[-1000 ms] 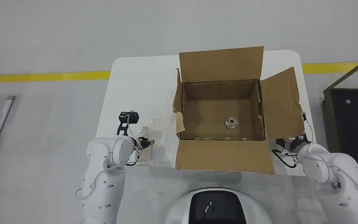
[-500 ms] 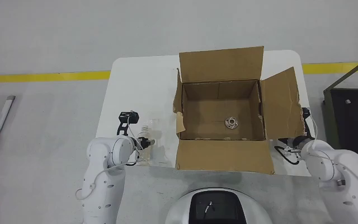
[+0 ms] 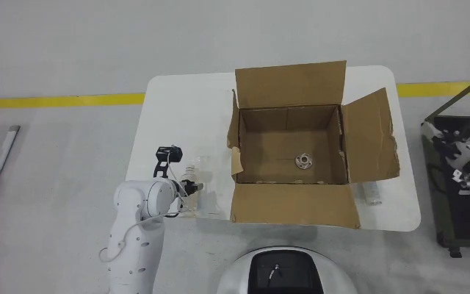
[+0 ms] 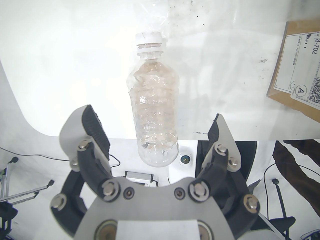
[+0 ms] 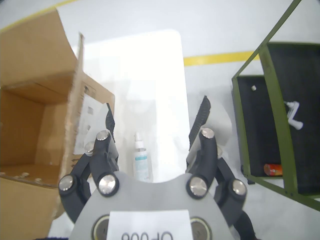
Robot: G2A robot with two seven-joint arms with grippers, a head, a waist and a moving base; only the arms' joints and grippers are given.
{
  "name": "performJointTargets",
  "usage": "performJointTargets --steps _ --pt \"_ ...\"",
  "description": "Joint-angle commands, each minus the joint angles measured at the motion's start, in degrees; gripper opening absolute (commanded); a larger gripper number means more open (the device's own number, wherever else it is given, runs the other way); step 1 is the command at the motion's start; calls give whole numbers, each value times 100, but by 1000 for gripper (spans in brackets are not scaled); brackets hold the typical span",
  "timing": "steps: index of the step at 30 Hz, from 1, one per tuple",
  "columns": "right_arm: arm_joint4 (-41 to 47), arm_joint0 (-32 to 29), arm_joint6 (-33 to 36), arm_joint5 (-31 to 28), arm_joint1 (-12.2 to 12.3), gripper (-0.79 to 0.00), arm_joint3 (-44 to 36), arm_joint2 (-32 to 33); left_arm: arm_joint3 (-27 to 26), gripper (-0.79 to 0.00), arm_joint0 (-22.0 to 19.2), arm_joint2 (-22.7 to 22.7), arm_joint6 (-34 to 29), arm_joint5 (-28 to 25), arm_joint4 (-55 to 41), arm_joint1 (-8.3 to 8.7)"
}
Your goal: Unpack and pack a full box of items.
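White tabletop [image 3: 183, 110] carries a cardboard box [image 3: 294, 204] with its 4 flaps spread open and 1 small round metal part [image 3: 303, 160] on its floor. Near the table's left front corner, the left gripper [image 4: 153, 122] stands open around a clear plastic bottle [image 4: 153, 101], its 2 fingers apart from the bottle's sides. The right gripper [image 5: 157, 107], also open and empty, is out past the table's right edge, away from a spray bottle [image 5: 142, 159] lying just beside the box's right flap.

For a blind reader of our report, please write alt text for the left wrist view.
A clear bottle lies on the white table just ahead of the open left gripper, which does not touch it. A cardboard box stands nearby.
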Motion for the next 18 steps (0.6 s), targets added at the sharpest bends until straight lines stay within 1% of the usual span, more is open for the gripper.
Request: performJointTargets --steps 1,4,7,8,10,13,15,18 --pt "189 49 -271 -32 -9 -785 -287 -86 0 0 0 0 0 0 0 0" --pt "168 314 -493 -268 5 -785 -362 -561 0 0 0 0 0 0 0 0" --pt "-27 733 -375 -539 24 -785 -362 -1454 0 0 0 0 0 0 0 0" --pt "-221 864 -250 -625 32 -785 -362 -1787 0 0 0 0 0 0 0 0" --pt "-713 1144 -9 -623 33 -757 -256 -2462 0 0 0 0 0 0 0 0" --pt "-1260 1667 224 -487 -4 -785 238 -3368 0 0 0 0 0 0 0 0" --pt "-1772 1999 391 -372 -35 -785 685 -3865 0 0 0 0 0 0 0 0" --pt "-2042 2433 587 -119 -114 -785 1385 -4448 0 0 0 0 0 0 0 0"
